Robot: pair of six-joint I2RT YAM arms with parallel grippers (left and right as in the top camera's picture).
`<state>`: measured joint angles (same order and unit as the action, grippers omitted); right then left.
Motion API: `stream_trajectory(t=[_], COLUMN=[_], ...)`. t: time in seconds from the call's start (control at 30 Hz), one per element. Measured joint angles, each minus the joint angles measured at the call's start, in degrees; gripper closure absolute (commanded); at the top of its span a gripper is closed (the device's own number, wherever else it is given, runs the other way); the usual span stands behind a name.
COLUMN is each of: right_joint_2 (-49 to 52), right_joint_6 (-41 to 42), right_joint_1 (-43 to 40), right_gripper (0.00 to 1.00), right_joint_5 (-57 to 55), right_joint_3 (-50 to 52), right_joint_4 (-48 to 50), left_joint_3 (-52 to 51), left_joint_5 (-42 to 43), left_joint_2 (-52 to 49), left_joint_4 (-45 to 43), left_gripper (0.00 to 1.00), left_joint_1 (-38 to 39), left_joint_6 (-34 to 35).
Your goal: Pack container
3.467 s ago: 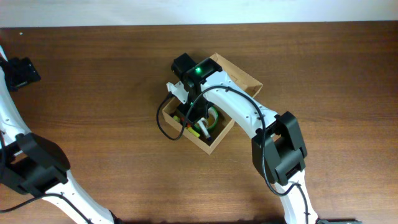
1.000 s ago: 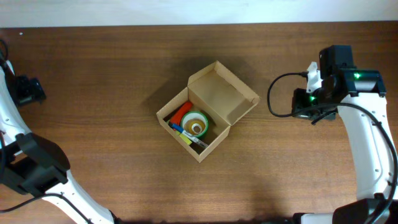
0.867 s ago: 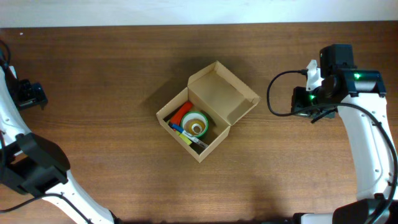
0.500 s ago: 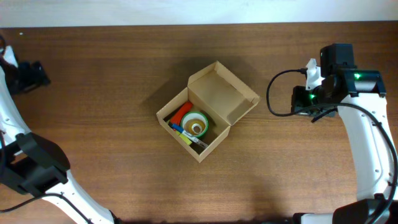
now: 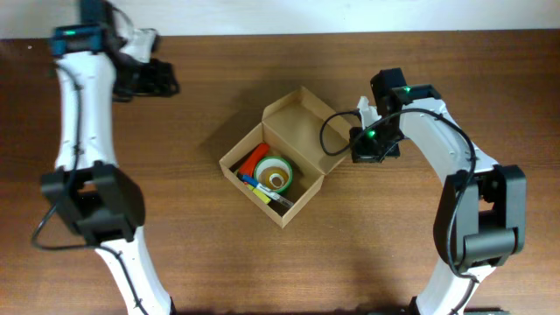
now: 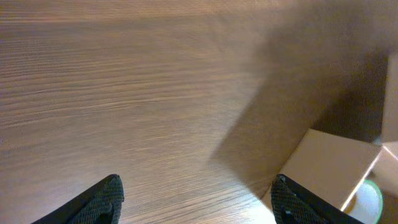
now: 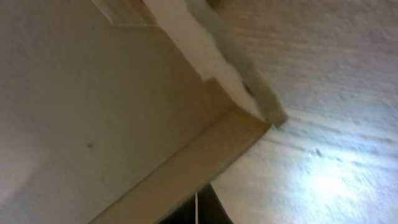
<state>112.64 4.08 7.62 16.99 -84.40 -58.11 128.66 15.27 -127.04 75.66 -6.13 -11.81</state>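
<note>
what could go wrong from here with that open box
1. The right gripper, shut, sits right beside the edge of the container's open lid. The left gripper is open and far off, so nothing braces the box, and a push might slide it rather than fold the lid.
2. The green tape roll and markers crowd the box. If they stand proud of the rim, the lid may not shut flat.

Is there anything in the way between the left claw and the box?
No, nothing visible. Only bare table lies between the left gripper and the box; the right gripper is at the box's far side.
</note>
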Motion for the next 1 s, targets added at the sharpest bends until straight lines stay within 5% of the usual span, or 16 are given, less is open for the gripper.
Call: stream_trajectory(t=[0.17,0.37,0.57,0.77,0.8,0.83,0.87,0.93,1.0], right_joint_2=[2.64,2.78,2.82,2.82,2.82,2.82,2.82,2.82,2.82], right_joint_6=[4.46,13.14,12.48,6.38,5.92,5.44,4.90,4.57,4.02], right_joint_1=[0.00,0.00,-0.68,-3.08,-3.43,-3.78,-3.93,-4.11,-4.11], right_gripper=[0.96,0.97,0.96,0.96,0.96,0.96,0.96,0.96,0.96], right_joint_5=[8.63,16.76,17.64,10.67,9.64,8.55,7.80,6.69,6.08], right_joint_3=[0.22,-3.23,-6.75,-6.84,-6.84,-6.84,-6.84,-6.84,-6.84], right_joint_4=[20.72,33.77,22.38,12.09,11.37,10.93,10.67,10.08,9.20], left_joint_3=[0.00,0.00,0.00,-1.38,-1.62,-1.70,-1.73,-1.81,-1.86], left_joint_5=[-3.13,-3.76,-2.19,0.68,0.81,0.83,0.79,0.37,-0.98], left_joint_2=[-1.77,-1.86,-6.16,-12.15,-12.15,-12.15,-12.15,-12.15,-12.15], left_joint_4=[0.11,0.20,0.22,3.43,4.33,5.42,6.32,8.46,9.14], left_gripper=[0.21,0.20,0.33,0.34,0.37,0.68,0.87,0.98,0.98], left_joint_1=[3.85,3.32,3.06,6.51,7.48,8.83,9.81,10.99,10.93], left_joint_6=[-0.87,-1.05,-1.29,-1.29,-1.29,-1.29,-1.25,-1.33,-0.96])
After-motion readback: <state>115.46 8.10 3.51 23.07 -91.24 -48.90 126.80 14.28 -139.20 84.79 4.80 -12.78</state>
